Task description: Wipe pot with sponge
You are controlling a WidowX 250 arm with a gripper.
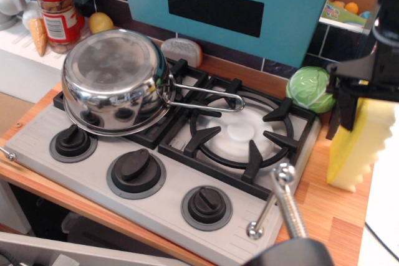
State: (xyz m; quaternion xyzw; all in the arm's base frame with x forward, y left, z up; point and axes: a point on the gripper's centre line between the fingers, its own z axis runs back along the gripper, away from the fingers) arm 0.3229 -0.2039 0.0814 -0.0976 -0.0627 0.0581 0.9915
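The shiny steel pot (115,82) sits upside down on the back left burner, with its wire-loop handle (209,98) pointing right over the stove. The pale yellow sponge (358,154) stands on edge on the wooden counter at the far right, wavy side facing right. My gripper (377,113) hangs at the right edge of the view, down over the sponge's top. Its left finger (346,107) is beside the sponge's left face. The right finger is cut off by the frame. The jaws look spread wide, as before.
A green cabbage (310,88) lies just left of the gripper. A teal bin (237,10) stands behind the stove (37,138). A grey oval pad (182,51), a spice jar (57,10) and a carrot (38,35) are at the back left. A metal rod (283,200) juts up in the foreground.
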